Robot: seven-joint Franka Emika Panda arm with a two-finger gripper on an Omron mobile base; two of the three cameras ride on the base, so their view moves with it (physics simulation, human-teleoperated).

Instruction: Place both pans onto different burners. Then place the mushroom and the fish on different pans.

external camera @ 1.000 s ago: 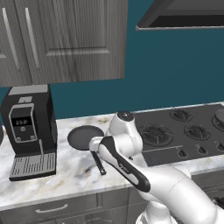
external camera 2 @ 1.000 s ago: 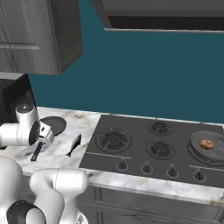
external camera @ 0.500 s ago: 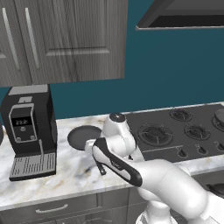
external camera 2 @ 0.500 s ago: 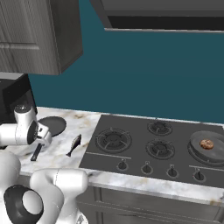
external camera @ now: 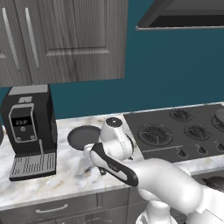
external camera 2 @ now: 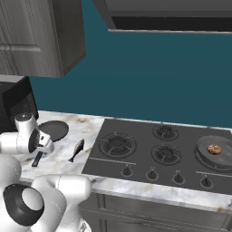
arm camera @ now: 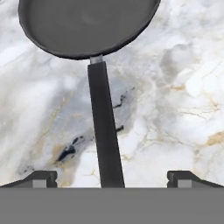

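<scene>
One dark pan [arm camera: 87,26] lies on the marble counter, its straight handle [arm camera: 104,131] running toward me. My gripper [arm camera: 111,178] hangs open just above that handle, one fingertip [arm camera: 41,177] on each side, touching nothing. In the right base view the same pan [external camera 2: 53,129] sits by my hand, and the slim grey fish [external camera 2: 77,150] lies on the counter between it and the cooktop. The other pan [external camera 2: 213,154] rests on the far right burner with the brown mushroom [external camera 2: 214,148] in it. Three burners [external camera 2: 118,144] stand bare.
A black coffee machine [external camera: 28,127] stands on the counter left of the pan [external camera: 83,135]. The dark cooktop [external camera: 175,131] has a row of knobs [external camera 2: 152,174] along its front. Wall cabinets and a range hood hang overhead.
My hand has shifted a little to the left over the pan's handle. The pans, fish and mushroom have not moved, and the jaws stay open.
</scene>
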